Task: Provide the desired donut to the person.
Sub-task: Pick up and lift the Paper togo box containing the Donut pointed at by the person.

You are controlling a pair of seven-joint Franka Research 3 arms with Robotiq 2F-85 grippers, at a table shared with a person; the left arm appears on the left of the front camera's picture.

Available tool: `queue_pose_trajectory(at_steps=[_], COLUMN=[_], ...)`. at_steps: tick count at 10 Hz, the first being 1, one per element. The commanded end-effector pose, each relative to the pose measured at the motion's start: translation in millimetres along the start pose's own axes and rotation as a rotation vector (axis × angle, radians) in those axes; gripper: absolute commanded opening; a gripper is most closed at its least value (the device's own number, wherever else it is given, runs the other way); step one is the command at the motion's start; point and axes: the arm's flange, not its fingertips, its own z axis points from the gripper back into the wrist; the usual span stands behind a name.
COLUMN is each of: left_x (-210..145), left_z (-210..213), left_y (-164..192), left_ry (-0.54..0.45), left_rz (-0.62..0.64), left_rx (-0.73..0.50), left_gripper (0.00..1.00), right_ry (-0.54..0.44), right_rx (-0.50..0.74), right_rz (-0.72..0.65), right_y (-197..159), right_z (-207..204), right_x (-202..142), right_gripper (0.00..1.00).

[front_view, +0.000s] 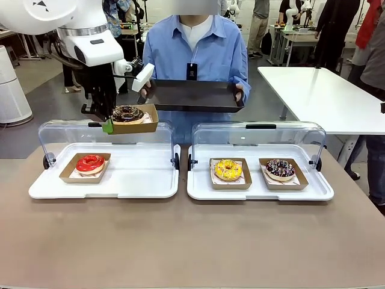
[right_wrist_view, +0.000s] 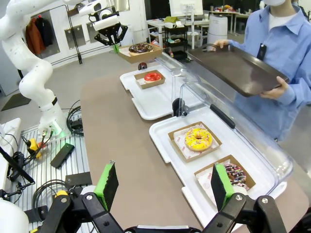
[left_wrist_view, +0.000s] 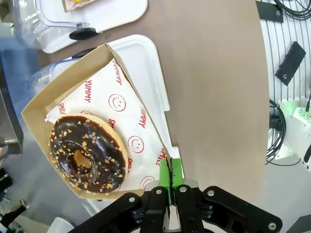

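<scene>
My left gripper [front_view: 107, 126] is shut on the corner of a brown cardboard tray [front_view: 137, 123] that carries a chocolate donut with nut bits [front_view: 127, 113], held up in the air above the left display case. In the left wrist view the green pads [left_wrist_view: 170, 174] pinch the tray's edge, and the chocolate donut [left_wrist_view: 87, 154] lies on smiley-print paper. The person [front_view: 195, 45] in a light blue shirt stands across the table holding a dark serving tray [front_view: 192, 95], just right of the lifted donut. My right gripper [right_wrist_view: 163, 187] is open, high at the table's near side.
The left white case [front_view: 105, 174] holds a red-glazed donut [front_view: 90, 163]. The right white case [front_view: 258, 180] holds a yellow donut [front_view: 228, 169] and a sprinkled chocolate donut [front_view: 280, 168]. Both clear lids stand open at the back. Bare brown table [front_view: 192, 241] lies in front.
</scene>
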Motion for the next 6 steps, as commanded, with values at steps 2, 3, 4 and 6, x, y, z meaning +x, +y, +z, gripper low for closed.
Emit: queue_pose_trajectory(at_steps=[2,3,4,6], left_x=[8.3,8.3,8.3,8.3], left_z=[6.3,6.3,6.3,6.3], left_y=[-9.7,-9.7,-9.7,-9.7], left_ry=[0.004,0.004,0.004,0.004], left_rz=[-0.012,-0.012,-0.012,-0.012], left_rx=[0.008,0.008,0.008,0.008], left_gripper=[0.00,0.00,0.00,0.00], right_ry=[-0.030,-0.030,-0.030,-0.030], right_rx=[0.002,0.002,0.002,0.002], right_rz=[0.014,0.014,0.014,0.014], right_y=[-2.8,-2.8,-2.8,-2.8], right_z=[0.4,0.4,0.4,0.4], right_x=[2.6,2.6,2.6,2.6], right_gripper=[1.00,1.00,1.00,1.00])
